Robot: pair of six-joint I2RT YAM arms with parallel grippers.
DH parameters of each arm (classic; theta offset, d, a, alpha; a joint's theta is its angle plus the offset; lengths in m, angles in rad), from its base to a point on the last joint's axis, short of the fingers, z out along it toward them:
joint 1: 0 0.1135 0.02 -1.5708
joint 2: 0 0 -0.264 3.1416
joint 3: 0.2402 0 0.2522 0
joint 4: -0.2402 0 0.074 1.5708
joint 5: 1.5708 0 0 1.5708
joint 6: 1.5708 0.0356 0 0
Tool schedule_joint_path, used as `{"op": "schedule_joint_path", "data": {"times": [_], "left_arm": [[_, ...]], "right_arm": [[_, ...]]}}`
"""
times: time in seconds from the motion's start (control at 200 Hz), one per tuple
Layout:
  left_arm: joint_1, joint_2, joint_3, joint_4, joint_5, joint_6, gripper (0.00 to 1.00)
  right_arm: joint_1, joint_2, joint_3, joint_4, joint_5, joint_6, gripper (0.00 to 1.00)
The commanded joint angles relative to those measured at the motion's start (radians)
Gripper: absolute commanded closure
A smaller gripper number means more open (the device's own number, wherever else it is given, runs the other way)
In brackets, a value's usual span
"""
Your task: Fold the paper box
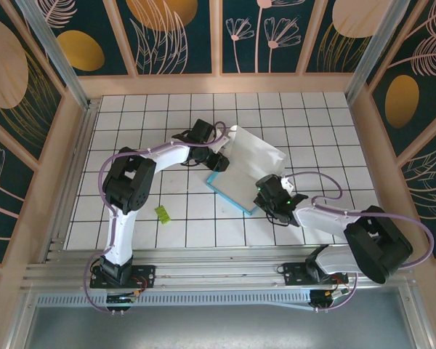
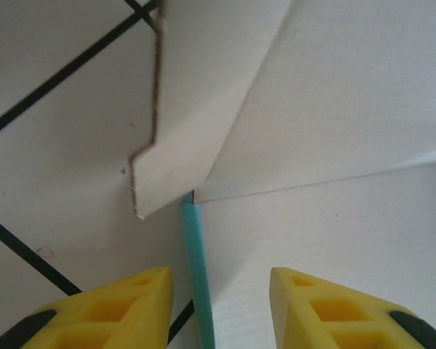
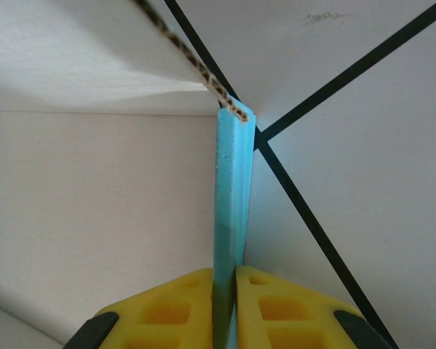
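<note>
The paper box [image 1: 256,161] lies near the middle of the table [image 1: 131,123], slightly right of centre. Its pale inside faces up and a teal edge runs along its near-left side. The right tool [image 3: 227,275] is at the near right corner of the box with its yellow fingers pinched tight on an upright teal side wall [image 3: 231,189]. This grip appears intended to anchor the thin card, so that the box neither slides nor springs flat while the opposite side is worked. The left tool [image 2: 219,283] is at the far left corner, its jaws narrowly apart. They straddle a teal wall edge [image 2: 198,269] without visibly pressing it, so nothing is held there. Just beyond its fingers, a white flap [image 2: 196,109] stands raised off the table beside a crease. The straddling position suggests the left tool is being lined up to close on that wall or to push the flap over. The fold is judged unfinished, because the flaps are not yet tucked in.
</note>
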Motion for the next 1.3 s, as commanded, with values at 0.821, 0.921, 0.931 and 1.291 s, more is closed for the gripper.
{"op": "schedule_joint_path", "data": {"times": [0.821, 0.921, 0.931, 1.291], "left_arm": [[-0.001, -0.124, -0.107, -0.166, -0.099, -0.178, 0.68], [-0.003, -0.121, -0.11, -0.169, -0.112, -0.174, 0.7], [-0.004, -0.119, -0.11, -0.169, -0.113, -0.174, 0.7], [-0.038, -0.103, -0.087, -0.202, -0.22, -0.148, 0.86]], "right_arm": [[-0.008, 0.048, 0.054, -0.048, 0.066, -0.068, 0.83], [-0.008, 0.048, 0.053, -0.048, 0.067, -0.07, 0.83], [-0.008, 0.048, 0.054, -0.047, 0.067, -0.07, 0.83], [-0.01, 0.047, 0.067, -0.054, 0.069, -0.079, 0.83]]}}
